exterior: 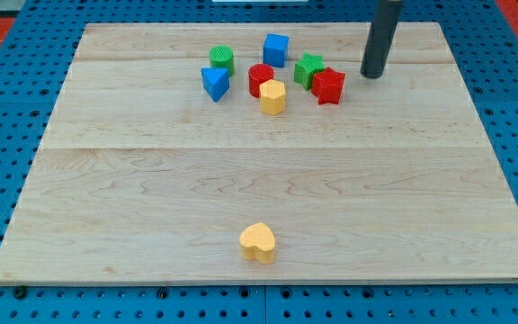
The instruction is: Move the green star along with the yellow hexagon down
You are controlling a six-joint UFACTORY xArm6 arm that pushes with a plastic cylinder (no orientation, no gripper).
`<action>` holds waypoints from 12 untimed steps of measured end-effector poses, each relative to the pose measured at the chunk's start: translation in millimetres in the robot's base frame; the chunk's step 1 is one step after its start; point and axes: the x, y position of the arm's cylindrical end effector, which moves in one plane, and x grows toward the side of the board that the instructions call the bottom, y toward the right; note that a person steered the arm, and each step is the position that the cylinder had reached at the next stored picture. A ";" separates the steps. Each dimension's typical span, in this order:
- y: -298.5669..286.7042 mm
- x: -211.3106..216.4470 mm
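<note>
The green star (308,67) lies near the view's top, touching the red star (328,85) at its lower right. The yellow hexagon (272,96) lies to the lower left of the green star, touching the red cylinder (260,78). My tip (371,75) rests on the board to the right of the red star and the green star, a short gap away from both.
A blue cube (276,49), a green cylinder (221,60) and a blue triangle (215,83) sit in the same cluster near the view's top. A yellow heart (258,242) lies alone near the view's bottom. The wooden board (106,180) is bordered by a blue pegboard.
</note>
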 end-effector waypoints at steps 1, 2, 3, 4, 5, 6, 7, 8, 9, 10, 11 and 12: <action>-56.5 -9.3; -115.3 10.9; -167.5 36.1; -190.5 49.1; -190.5 55.6; -190.1 87.5; -189.7 117.4; -189.4 148.6; -166.6 159.1; -119.7 140.6; -93.2 151.5; -132.1 188.9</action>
